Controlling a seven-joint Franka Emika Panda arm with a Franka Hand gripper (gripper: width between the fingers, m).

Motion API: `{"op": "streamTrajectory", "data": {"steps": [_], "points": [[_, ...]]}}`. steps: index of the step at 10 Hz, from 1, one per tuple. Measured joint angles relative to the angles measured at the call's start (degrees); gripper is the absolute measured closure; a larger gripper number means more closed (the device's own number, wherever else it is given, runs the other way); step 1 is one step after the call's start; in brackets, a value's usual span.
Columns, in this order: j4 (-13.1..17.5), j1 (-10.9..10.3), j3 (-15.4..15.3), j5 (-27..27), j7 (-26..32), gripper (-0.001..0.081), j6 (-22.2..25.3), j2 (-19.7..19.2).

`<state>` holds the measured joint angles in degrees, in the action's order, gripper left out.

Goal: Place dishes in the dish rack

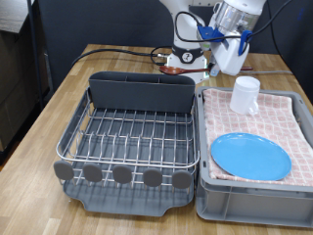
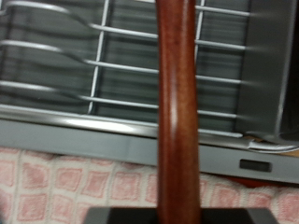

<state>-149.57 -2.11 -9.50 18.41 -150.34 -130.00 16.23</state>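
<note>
fingers [image 1: 221, 61] grip wooden spoon [image 2: 177, 112]

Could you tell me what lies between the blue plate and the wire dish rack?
In the exterior view, only the grey crate's wall and pink checked cloth separate the blue plate from the dish rack; no dish lies between them.
</note>
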Motion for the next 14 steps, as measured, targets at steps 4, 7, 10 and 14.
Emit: {"op": "streamTrajectory", "data": {"steps": [4,7,10,14], "points": [[-6.6,0.0,2.5,-0.3,0.4,0.0714,-0.5,7.4],[-9.4,0.0,4.2,-0.3,0.7,0.0714,0.8,12.1],[-10.8,0.0,6.5,-1.1,1.6,0.0714,1.8,14.5],[-12.3,-1.4,12.3,-7.5,7.7,0.0714,0.9,14.6]]}}
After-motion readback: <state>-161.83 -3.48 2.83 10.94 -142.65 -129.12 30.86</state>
